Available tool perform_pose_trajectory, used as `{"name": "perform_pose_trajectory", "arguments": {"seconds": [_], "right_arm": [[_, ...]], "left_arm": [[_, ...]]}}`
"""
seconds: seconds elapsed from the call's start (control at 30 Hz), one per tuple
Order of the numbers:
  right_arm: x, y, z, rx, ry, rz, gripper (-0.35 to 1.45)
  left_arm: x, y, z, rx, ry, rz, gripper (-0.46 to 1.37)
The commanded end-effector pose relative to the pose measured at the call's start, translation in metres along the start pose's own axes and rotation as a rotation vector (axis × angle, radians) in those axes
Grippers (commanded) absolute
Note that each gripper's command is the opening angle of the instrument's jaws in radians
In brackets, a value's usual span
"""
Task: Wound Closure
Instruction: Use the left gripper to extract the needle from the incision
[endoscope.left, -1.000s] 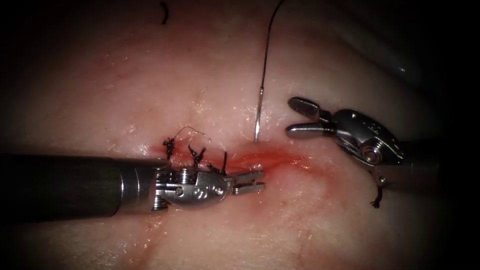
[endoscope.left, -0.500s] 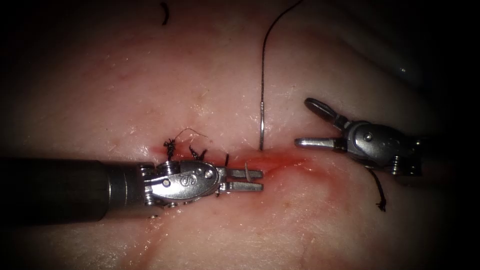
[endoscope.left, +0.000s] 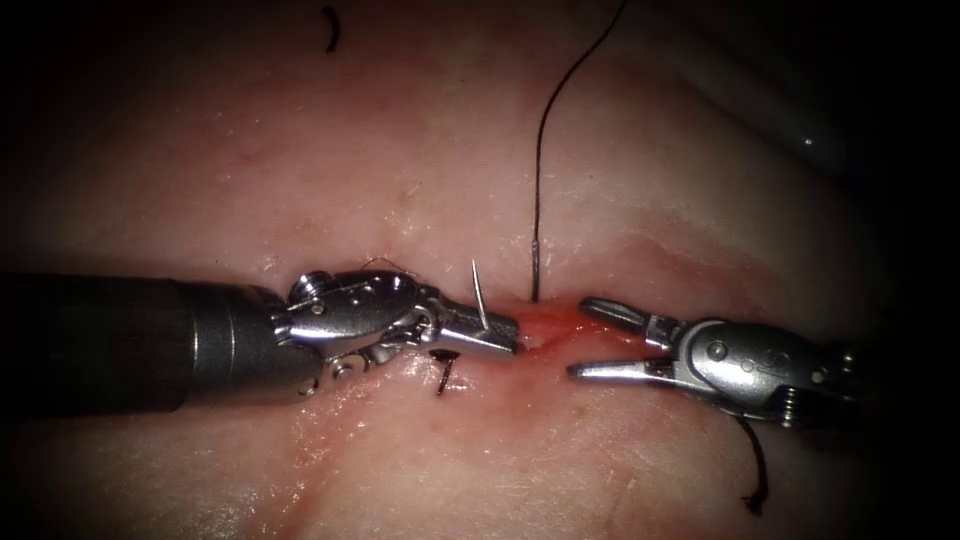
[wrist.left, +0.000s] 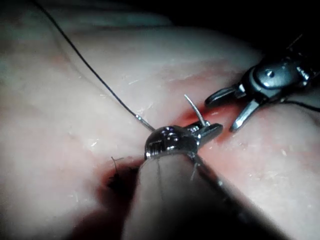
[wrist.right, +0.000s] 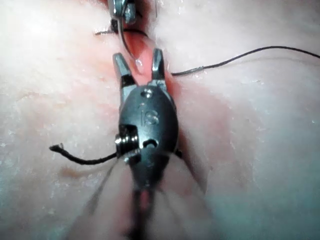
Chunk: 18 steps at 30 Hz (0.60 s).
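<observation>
The tissue (endoscope.left: 300, 170) has a red cut (endoscope.left: 545, 325) running across the middle. My left tool (endoscope.left: 508, 338) comes in from the left, and its jaws are shut on the curved needle (endoscope.left: 480, 295) just below its point. The point sticks up free of the tissue; the middle of the curve is buried. The needle's tail (endoscope.left: 535, 275) stands at the cut's far edge, with black thread (endoscope.left: 548, 120) running up from it. My right tool (endoscope.left: 578, 338) lies right of the needle, jaws open, holding nothing. The left wrist view has the needle point (wrist.left: 192, 107) above my left jaws (wrist.left: 207, 131).
Knotted stitches lie along the cut's left part under my left tool; one thread end (endoscope.left: 443, 372) pokes out below it. A short cut thread end (endoscope.left: 328, 28) lies far up left. A loose thread piece (endoscope.left: 755, 470) hangs from my right tool's wrist. Red fluid wets the cut.
The needle point came up out of the cut and my left tool shut on it and lifted it. The needle's tail sank lower. My right tool moved down and left to the cut, still open.
</observation>
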Motion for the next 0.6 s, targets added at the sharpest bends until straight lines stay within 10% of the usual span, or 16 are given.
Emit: {"name": "perform_pose_trajectory", "arguments": {"seconds": [0.03,0.3,0.6], "right_arm": [[-0.0005,-0.0001,0.0001,0.002,-0.031,-0.004,0.42],[-0.0046,-0.0005,0.0011,0.015,-0.168,0.033,0.38],[-0.0064,-0.0006,0.0014,0.025,-0.196,0.039,0.36]], "left_arm": [[0.0002,0.0003,-0.0002,-0.028,0.003,-0.034,-0.35],[0.0023,0.0035,-0.0026,-0.116,0.034,-0.183,-0.35],[0.0048,0.0086,-0.0052,-0.184,0.068,-0.08,-0.35]]}}
